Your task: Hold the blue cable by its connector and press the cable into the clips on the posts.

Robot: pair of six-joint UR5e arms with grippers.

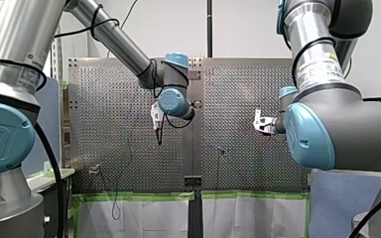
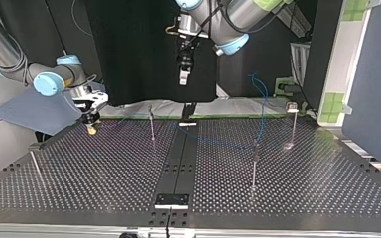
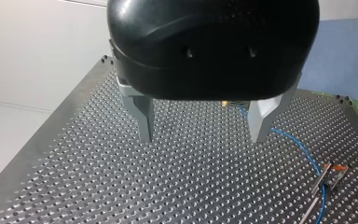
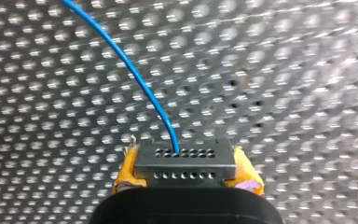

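Observation:
In the right wrist view my right gripper (image 4: 185, 163) is shut on the grey metal connector (image 4: 186, 169), its yellow pads (image 4: 127, 169) on both sides. The blue cable (image 4: 135, 74) leaves the connector over the perforated table. In the top view my right gripper (image 2: 92, 125) sits low at the table's far left, and the cable (image 2: 263, 101) trails right past a thin post (image 2: 254, 163). My left gripper (image 3: 203, 135) hangs open and holds nothing, well above the plate (image 2: 182, 74). Beside it the cable (image 3: 303, 149) reaches a post with a clip (image 3: 326, 179).
More thin posts stand on the table (image 2: 104, 188): one near the middle back (image 2: 151, 121), one at the top view's right (image 2: 292, 124), one at its left front (image 2: 33, 162). A black strip (image 2: 178, 163) runs down the table's middle.

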